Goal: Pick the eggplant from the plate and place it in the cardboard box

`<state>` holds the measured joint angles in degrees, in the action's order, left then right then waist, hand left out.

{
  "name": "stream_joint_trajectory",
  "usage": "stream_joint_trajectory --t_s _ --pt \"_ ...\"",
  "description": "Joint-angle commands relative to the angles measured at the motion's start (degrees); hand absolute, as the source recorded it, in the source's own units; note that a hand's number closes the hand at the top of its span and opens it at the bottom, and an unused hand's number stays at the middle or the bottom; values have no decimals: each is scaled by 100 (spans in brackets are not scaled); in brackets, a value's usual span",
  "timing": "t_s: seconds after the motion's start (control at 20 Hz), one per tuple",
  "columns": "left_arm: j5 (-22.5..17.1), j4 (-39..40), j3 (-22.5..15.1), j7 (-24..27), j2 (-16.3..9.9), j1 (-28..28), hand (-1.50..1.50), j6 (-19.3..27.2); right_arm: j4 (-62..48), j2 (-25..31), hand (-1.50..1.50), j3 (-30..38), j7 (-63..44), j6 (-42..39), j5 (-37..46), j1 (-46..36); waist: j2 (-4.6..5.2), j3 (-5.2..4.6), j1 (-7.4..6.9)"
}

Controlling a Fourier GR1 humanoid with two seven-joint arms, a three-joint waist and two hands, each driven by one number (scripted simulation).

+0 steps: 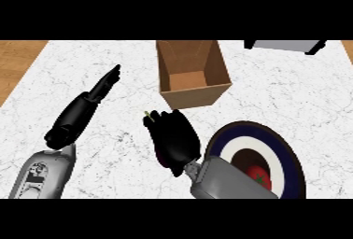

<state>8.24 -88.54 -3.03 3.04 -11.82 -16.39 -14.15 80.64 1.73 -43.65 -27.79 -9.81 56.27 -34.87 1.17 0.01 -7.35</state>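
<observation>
A white marble counter (276,88) with grey veins filled most of the view. Wood flooring (17,58) showed past its left edge and at the top right corner. A grey appliance (286,45) sat at the counter's far right edge, cut off by the frame.

We see the open cardboard box (192,74) standing upright on the counter, its brown inside bare. The dark-rimmed plate (293,154) with a white ring lies nearer, at the right. Of the eggplant, only a greenish tip (147,113) and a bit of its purple side show (the rest is hidden).
</observation>
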Motion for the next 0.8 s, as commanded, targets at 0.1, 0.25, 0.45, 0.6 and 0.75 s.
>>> stream_joint_trajectory --t_s 0.1,0.25,0.45,0.6,0.75 --pt "82 266 -89 47 75 -155 0 -10 -437 -168 150 -547 -341 723 -526 -1715 -12 -14 -12" --pt "37 243 16 26 10 -152 0 -26 -488 -170 150 -496 -885 1151 -1058 -2316 -52 -14 102" --pt "59 127 95 -101 -22 -71 0 54 -441 -172 150 -137 -2071 1955 -1079 -2585 -101 -10 229" --pt "75 172 133 248 -22 237 0 99 -781 -172 150 211 -2595 2383 -1165 -2968 -93 -15 315" --pt "-13 355 343 40 -159 -116 0 21 -1358 -173 150 356 -2810 2688 -1323 -3594 -75 -13 407"
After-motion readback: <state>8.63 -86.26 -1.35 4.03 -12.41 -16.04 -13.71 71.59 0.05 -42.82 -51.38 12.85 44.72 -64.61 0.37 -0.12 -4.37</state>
